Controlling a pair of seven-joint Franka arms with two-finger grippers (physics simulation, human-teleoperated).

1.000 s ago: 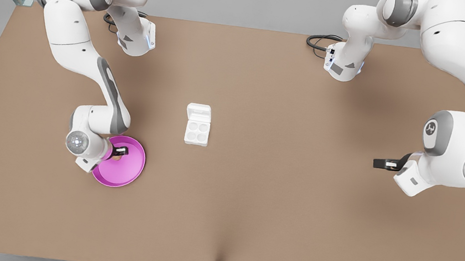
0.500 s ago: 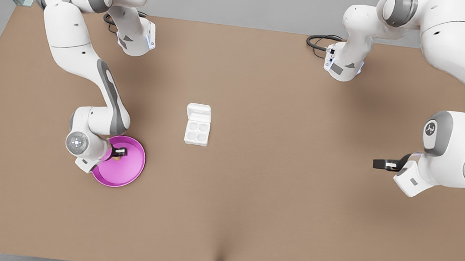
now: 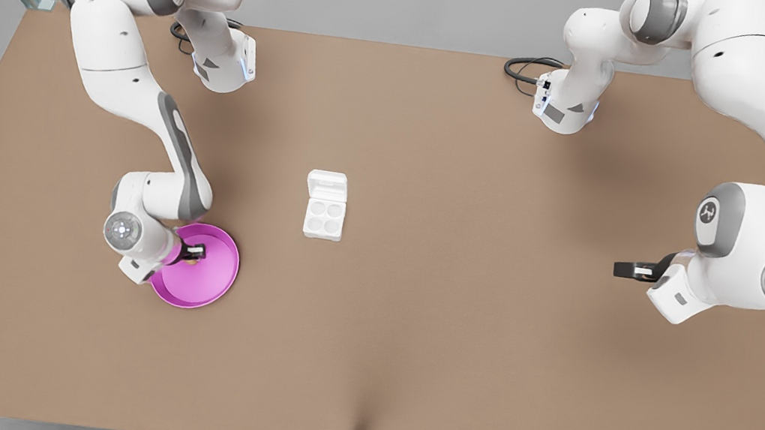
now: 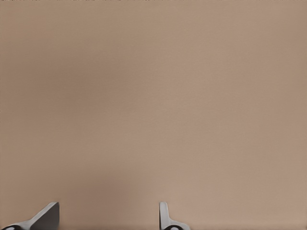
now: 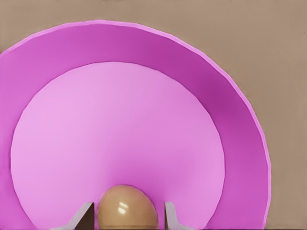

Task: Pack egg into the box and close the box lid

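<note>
Heads up, your right gripper (image 3: pixel 197 249) is sitting down over the pink plate (image 3: pixel 215 281) at the front view's left, and in its wrist view the egg (image 5: pixel 127 207) is lying right between the two fingers (image 5: pixel 82 216), with a sliver of gap showing on each side, so the jaws are looking open around it rather than clamped on it; I can't tell if either pad is touching. The egg is resting on the plate floor, near the plate's middle, just a little toward the arm. The box (image 3: pixel 324 216) is waiting well apart toward the middle of the table (image 3: pixel 454 347), wells empty, with the box lid (image 3: pixel 326 183) lying flat open on the far side of it. Your left gripper (image 3: pixel 628 269) is hanging over bare table at the front view's right, fingers spread wide with nothing between them, just waiting. What I'd be worrying about: the egg is smooth and round, so if you're closing off-centre it's probably squirting out sideways and rolling across the plate. Too light a squeeze and it's likely slipping out on the carry over to the box. The wells also look small, so a sloppy drop may be bouncing it out.
</note>
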